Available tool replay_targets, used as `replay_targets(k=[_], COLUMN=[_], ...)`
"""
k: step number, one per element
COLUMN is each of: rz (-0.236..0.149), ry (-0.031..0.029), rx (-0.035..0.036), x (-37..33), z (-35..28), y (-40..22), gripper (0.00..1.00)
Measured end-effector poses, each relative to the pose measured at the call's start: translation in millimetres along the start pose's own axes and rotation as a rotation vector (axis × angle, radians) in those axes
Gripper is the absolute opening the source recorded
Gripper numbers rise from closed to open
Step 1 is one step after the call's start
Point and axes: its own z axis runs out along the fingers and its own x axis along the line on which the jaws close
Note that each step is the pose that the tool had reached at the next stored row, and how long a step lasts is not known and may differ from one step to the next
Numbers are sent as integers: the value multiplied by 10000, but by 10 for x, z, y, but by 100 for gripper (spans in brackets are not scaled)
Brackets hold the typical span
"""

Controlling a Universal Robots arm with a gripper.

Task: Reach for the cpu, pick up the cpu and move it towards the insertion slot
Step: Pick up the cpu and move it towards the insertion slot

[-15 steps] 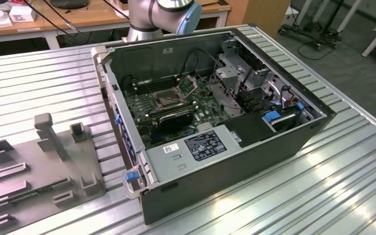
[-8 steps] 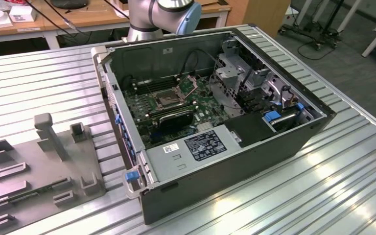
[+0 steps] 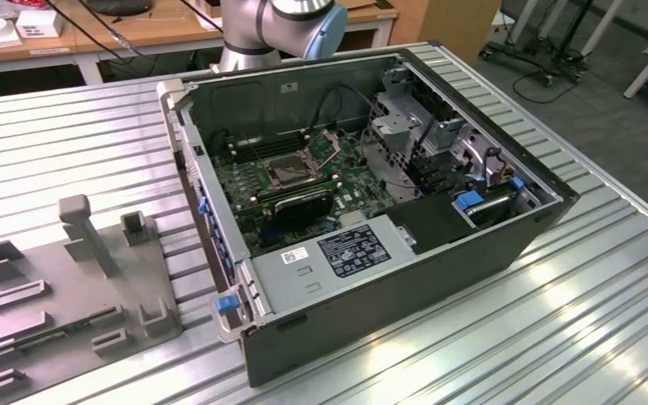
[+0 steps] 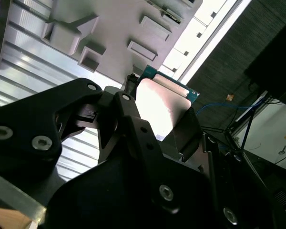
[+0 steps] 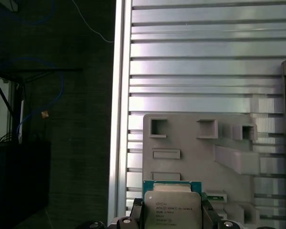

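- The gripper (image 5: 171, 214) is closed to just the width of the cpu (image 5: 171, 206), clamping it by 2 opposite edges. In the second wrist view a dark finger (image 4: 133, 119) presses against the chip's side.
- The cpu is held off any surface above the grey fixture plate (image 5: 200, 143) and the slatted metal table (image 5: 205, 62), close to the table's edge. The insertion slot (image 3: 283, 173) sits well apart, inside the open computer case (image 3: 414, 278).
- Handling, as a judgement: the chip is light, stiff and thin, with a smooth metal lid that could slip. Its underside contacts are likely delicate, so the bare edges are the right place to hold it, as it is held here.
- Orientation: the silvery lid faces the first wrist camera, and the green rim sticks out sideways past the fingertips.
- The cpu is square, so it has no true long axis. Its flat plane lies across the fingers.
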Motion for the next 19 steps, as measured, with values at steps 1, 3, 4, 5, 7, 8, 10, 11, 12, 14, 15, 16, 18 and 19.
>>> replay_targets(k=[1, 3, 4, 5, 7, 8, 10, 11, 12, 14, 15, 16, 18, 19], rz=[-1, 0, -1, 0, 0, -2, -1, -1, -1, 0, 0, 0, 0, 0], ry=[-1, -1, 0, 0, 0, 3, 2, 3, 4, 3, 4, 4, 4, 4], rx=[-1, -1, -1, 0, 0, 1, 0, 0, 0, -2, -1, -1, -1, -1], x=[0, 0, -2, -3, -8, -14, -29, -40, -49, -64, -70, -76, -87, -92], z=[-5, -9, -11, -11, -11, -13, -11, -12, -12, -11, -12, -12, -12, -12], y=[0, 1, 1, 0, 1, 0, 0, 0, 0, 0, -1, -1, -1, -1], gripper=[55, 55, 55, 55, 55, 55, 55, 55, 55, 55, 55, 55, 55, 55])
